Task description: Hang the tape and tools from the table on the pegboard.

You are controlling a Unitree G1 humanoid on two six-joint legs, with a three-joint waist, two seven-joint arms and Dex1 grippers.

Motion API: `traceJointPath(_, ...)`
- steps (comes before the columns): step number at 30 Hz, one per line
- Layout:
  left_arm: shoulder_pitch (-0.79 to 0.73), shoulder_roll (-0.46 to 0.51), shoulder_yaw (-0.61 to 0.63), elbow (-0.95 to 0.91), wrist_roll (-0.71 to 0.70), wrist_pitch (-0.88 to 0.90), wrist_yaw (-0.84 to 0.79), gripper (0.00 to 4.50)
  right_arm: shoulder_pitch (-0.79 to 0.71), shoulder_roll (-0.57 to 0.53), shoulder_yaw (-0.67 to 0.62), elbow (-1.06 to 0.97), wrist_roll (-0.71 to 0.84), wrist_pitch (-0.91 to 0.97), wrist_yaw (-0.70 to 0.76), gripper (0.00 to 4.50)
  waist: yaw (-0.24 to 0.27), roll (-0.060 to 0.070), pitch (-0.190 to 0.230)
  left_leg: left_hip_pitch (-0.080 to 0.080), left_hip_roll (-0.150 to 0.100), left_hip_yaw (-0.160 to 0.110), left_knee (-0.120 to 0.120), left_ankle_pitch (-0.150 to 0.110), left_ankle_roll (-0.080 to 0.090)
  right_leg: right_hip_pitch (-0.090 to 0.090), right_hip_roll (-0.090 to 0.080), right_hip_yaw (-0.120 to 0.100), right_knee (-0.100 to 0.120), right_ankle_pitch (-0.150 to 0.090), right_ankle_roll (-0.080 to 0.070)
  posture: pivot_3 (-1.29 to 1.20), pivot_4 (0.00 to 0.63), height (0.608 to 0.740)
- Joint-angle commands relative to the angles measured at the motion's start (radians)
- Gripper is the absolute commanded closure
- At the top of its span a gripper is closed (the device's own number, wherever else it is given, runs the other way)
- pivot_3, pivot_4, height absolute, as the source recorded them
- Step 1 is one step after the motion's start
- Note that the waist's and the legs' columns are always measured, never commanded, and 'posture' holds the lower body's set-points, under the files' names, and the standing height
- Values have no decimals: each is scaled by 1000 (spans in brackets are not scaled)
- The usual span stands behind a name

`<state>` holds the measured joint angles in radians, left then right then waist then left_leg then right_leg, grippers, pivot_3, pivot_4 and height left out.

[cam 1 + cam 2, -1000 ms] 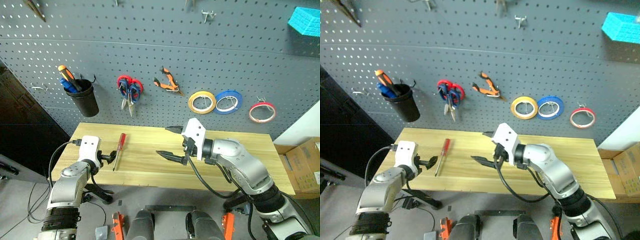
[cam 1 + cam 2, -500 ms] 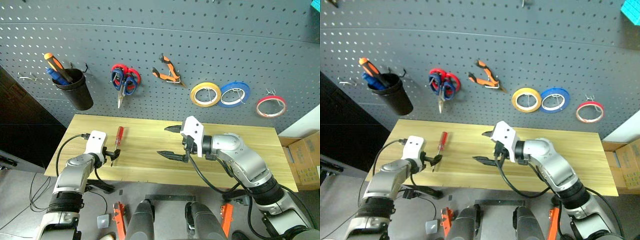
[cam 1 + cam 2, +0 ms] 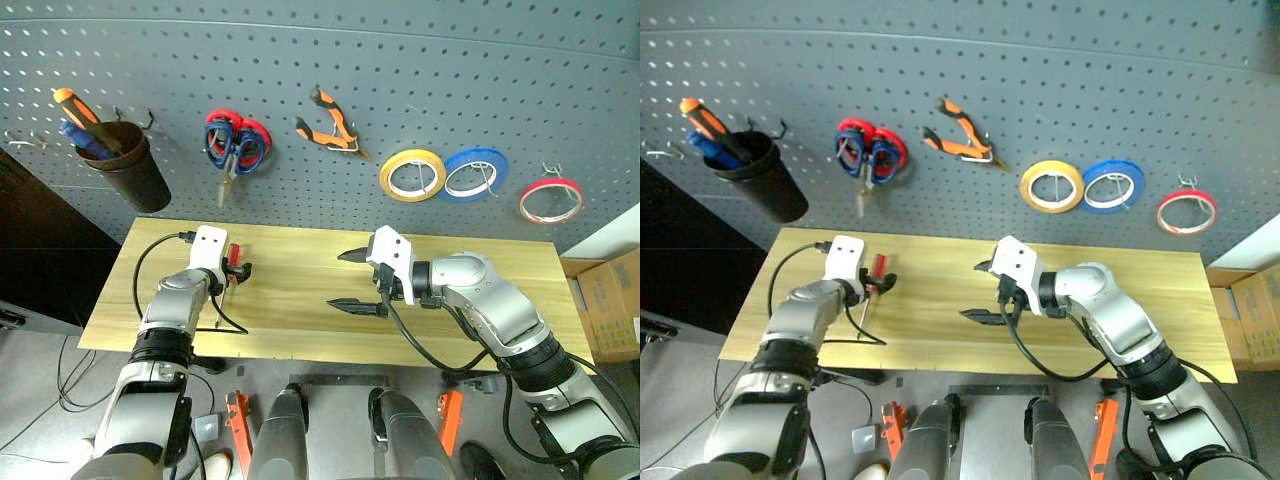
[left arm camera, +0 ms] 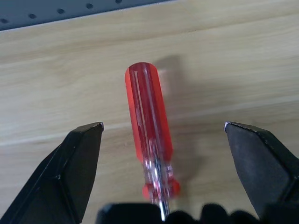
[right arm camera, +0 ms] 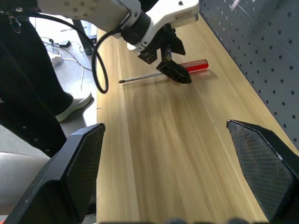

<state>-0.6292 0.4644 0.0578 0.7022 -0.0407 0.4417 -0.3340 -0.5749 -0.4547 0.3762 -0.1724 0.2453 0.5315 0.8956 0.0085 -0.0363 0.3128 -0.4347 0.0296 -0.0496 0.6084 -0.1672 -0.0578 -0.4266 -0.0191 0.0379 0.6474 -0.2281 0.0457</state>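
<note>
the red-handled screwdriver (image 4: 148,140) is the last tool lying on the table (image 3: 300,320), and the left gripper (image 3: 237,273) straddles its handle with fingers spread, not yet closed on it; the right gripper (image 3: 357,281), also spread and empty, hangs over the table's middle. beyond the table, the pegboard (image 3: 400,80) already carries the pliers (image 3: 328,125), the scissors (image 3: 232,152) and the red tape (image 3: 551,199)

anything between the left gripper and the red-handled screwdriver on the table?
Nothing visible. The left gripper is open, its fingers either side of the red-handled screwdriver, which lies flat on the bare table. The right gripper hangs open over mid-table, well clear of it.
</note>
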Motion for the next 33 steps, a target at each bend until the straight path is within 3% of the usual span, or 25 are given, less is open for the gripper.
traceJointPath(1, -23, 11, -13, 48, 24, -45, -12, 29, 5, -4, -18, -38, 8, 8, 10, 0, -5, 0, 7, 0, 0, 0, 0, 0, 0, 0, 0, 0, 0, 0, 0, 51, 377, 740)
traceJointPath(9, -43, 30, -10, 87, 41, -24, 13, 29, 22, -19, -25, -57, 17, 31, 16, 0, -11, 0, 17, 0, 0, 0, 1, 0, 0, 0, 0, 0, 1, 0, 1, 47, 388, 740)
traceJointPath(12, -40, 32, -17, 65, 44, -4, 13, 867, 21, -18, -23, -57, 14, 35, 15, 0, -11, 1, 18, 0, 0, 0, 0, 0, 0, 0, 0, 0, 1, 0, 1, 51, 388, 740)
traceJointPath(20, -30, 28, -14, 30, 44, 22, 11, 3658, 10, -16, -22, -36, 4, 20, 20, 0, -11, 1, 20, 0, 0, 0, 0, 0, 0, 0, 0, 0, 0, 0, 1, 52, 383, 740)
traceJointPath(28, -27, 27, -17, 10, 49, 36, 12, 3673, -4, -4, -25, -14, -4, 5, 17, 0, -11, 1, 20, 0, 0, 0, 0, 0, 0, 0, 0, 0, 0, 0, 1, 56, 360, 740)
traceJointPath(33, 35, 57, -28, -123, 54, 61, -26, 3673, 7, -3, -70, -53, 30, 37, -2, 0, -11, 1, 20, 0, 0, 0, -1, 0, -1, -1, 0, 0, -1, 0, 1, 54, 327, 740)
